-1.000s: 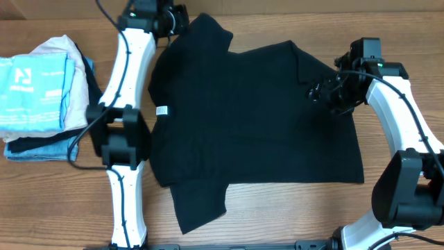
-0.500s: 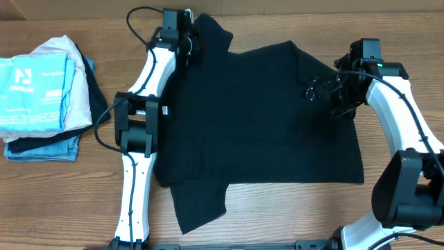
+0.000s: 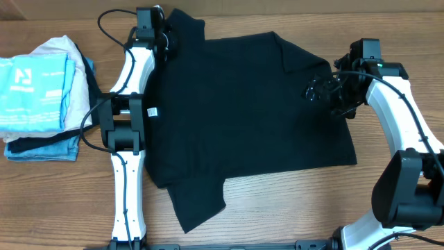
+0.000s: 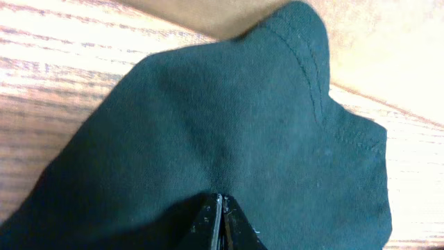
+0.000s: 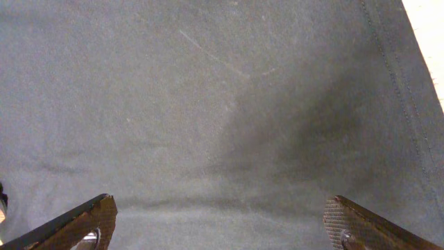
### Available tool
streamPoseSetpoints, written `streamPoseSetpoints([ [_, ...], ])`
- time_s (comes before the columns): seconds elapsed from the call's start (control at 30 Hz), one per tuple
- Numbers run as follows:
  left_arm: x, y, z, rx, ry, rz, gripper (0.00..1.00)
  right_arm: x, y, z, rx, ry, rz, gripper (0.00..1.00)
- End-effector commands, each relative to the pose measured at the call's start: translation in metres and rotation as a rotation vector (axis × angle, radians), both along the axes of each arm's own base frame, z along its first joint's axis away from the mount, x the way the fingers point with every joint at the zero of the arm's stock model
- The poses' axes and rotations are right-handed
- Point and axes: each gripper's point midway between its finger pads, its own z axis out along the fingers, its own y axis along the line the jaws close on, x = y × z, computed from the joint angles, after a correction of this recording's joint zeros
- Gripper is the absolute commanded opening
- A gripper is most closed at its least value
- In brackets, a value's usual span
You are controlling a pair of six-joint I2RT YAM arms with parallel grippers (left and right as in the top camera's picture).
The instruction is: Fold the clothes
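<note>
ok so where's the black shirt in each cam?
Overhead: black shirt spread flat mid-table, between the two arms.
Left wrist: one sleeve fills most of the frame, pinched at the bottom edge by the left gripper.
Right wrist: fills nearly the whole frame, under the open right gripper.
Shared landmark: wooden table, bare beside the shirt in each view, only a corner sliver in right wrist.

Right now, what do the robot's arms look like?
The left arm and the right arm both have smooth white links with chunky black joints. Thin black cables loop beside them. The jaws are dark, with bumpy pads.
</note>
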Motion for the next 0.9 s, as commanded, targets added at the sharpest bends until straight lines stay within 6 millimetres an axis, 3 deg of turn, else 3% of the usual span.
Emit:
streamPoseSetpoints([
  [0.0,0.006,-0.010,-0.009,-0.050,-0.010,-0.034,0.15,0.003,0.000,0.006,-0.004,-0.019,0.002,1.00],
  [0.03,0.013,-0.013,0.012,-0.053,-0.046,-0.040,0.20,0.003,0.000,0.006,-0.004,-0.019,0.001,1.00],
  [0.1,0.022,-0.013,0.095,-0.046,-0.132,-0.049,0.87,0.003,0.000,0.006,-0.004,-0.019,0.002,1.00],
  [0.13,0.014,-0.012,0.145,-0.034,-0.160,-0.054,0.98,0.003,0.000,0.006,-0.004,-0.020,0.002,1.00],
  [0.23,-0.030,0.000,0.238,0.014,-0.167,-0.014,1.00,0.003,0.000,0.006,-0.004,-0.019,0.002,1.00],
  [0.3,-0.096,0.020,0.286,0.092,-0.074,0.067,0.99,0.003,0.000,0.006,-0.004,-0.019,0.002,1.00],
  [0.33,-0.116,0.022,0.294,0.105,-0.037,0.075,0.99,0.003,0.000,0.006,-0.005,-0.022,0.001,1.00],
  [0.4,-0.155,0.027,0.309,0.121,0.028,0.082,0.98,0.029,-0.001,0.015,-0.009,-0.134,0.001,1.00],
  [0.47,-0.200,0.039,0.327,0.162,0.090,0.122,0.94,0.030,-0.001,0.016,-0.002,-0.141,0.003,1.00],
  [0.5,-0.215,0.027,0.349,0.159,0.041,0.030,1.00,0.023,-0.001,0.014,0.000,-0.114,0.005,1.00],
  [0.57,-0.239,-0.006,0.383,0.045,-0.030,-0.075,1.00,0.024,0.003,0.016,-0.012,-0.154,0.117,1.00],
  [0.63,-0.249,-0.023,0.393,0.036,-0.053,-0.113,1.00,0.027,0.003,0.021,-0.032,-0.183,0.174,0.99],
  [0.7,-0.250,-0.041,0.383,0.034,-0.013,-0.122,1.00,0.035,0.003,0.035,-0.048,-0.225,0.205,0.95],
  [0.77,-0.247,-0.056,0.349,0.098,0.100,-0.103,1.00,0.061,0.002,0.077,-0.099,-0.367,0.268,0.88],
  [0.83,-0.254,-0.079,0.286,0.147,0.318,-0.147,1.00,0.091,-0.003,0.106,-0.225,-0.527,0.332,0.85],
  [0.87,-0.257,-0.078,0.265,0.178,0.384,-0.136,1.00,0.098,0.001,0.108,-0.262,-0.566,0.376,0.85],
])
